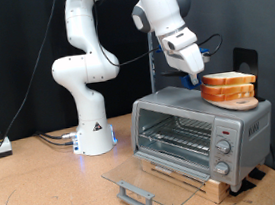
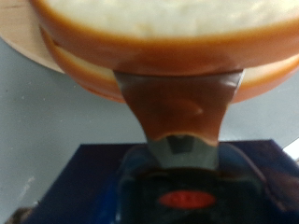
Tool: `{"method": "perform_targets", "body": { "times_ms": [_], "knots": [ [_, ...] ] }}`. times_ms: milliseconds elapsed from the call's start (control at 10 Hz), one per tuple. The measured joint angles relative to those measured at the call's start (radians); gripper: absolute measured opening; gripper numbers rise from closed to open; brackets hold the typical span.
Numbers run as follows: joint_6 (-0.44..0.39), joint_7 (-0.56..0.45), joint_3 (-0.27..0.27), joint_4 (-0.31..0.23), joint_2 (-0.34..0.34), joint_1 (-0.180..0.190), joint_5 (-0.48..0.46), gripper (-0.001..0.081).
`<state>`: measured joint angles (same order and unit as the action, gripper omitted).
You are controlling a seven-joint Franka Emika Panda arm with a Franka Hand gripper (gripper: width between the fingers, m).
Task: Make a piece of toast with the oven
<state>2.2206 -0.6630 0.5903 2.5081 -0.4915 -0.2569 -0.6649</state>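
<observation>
Oven (image 1: pixel 197 135) door lies open on the bench (image 1: pixel 48 194). Hand (image 1: pixel 193 76) at the bread stack (image 1: pixel 227 86) on top; grip state cannot be told. Pickup step in hand; next calls for separating one piece of toast (image 2: pixel 159 23).

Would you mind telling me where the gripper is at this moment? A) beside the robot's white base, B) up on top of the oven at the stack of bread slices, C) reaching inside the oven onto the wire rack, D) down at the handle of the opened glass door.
B: the gripper is above the oven at the edge of the stack of bread slices, and the wrist view shows a slice right at its jaws.
</observation>
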Motion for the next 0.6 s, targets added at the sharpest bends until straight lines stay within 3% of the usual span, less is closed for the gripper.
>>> {"method": "perform_targets", "body": {
  "times_ms": [600],
  "knots": [
    [-0.021,-0.057,-0.059,-0.006,-0.014,0.001,-0.123,0.0405]
  ]
}}
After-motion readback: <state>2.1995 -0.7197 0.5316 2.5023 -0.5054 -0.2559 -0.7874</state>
